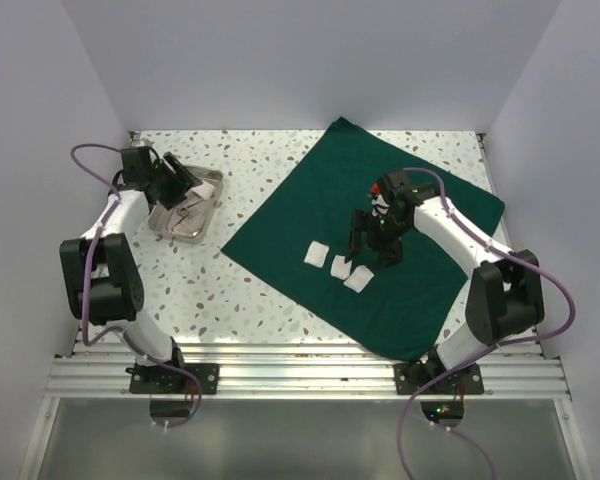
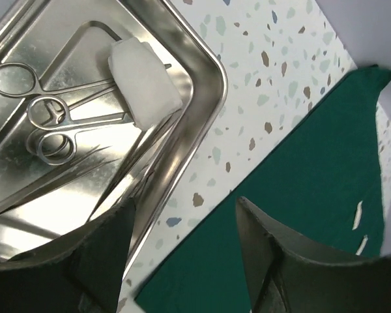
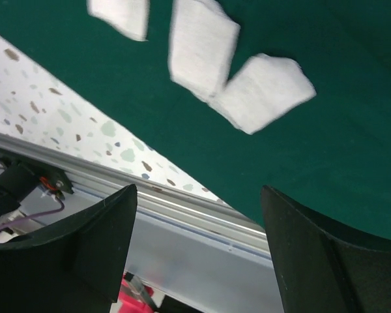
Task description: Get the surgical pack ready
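Observation:
The surgical pack is a dark green drape (image 1: pixel 380 230) spread flat as a wide sheet at centre right; it also shows in the left wrist view (image 2: pixel 300 195) and the right wrist view (image 3: pixel 326 156). Three white gauze squares (image 1: pixel 317 254) (image 1: pixel 339 266) (image 1: pixel 358 279) lie on its near part, and they show in the right wrist view (image 3: pixel 202 49). My right gripper (image 1: pixel 370 248) (image 3: pixel 197 195) hovers open and empty just above the drape, beside the gauze. My left gripper (image 1: pixel 185 188) (image 2: pixel 186 208) is open and empty over the right edge of the metal tray (image 1: pixel 165 222) (image 2: pixel 208 85).
The tray holds scissors (image 2: pixel 49 124), other metal instruments and one white gauze pad (image 2: pixel 145 81). White walls enclose the speckled table (image 1: pixel 260 170) on three sides. An aluminium rail (image 1: pixel 300 375) runs along the near edge by the arm bases.

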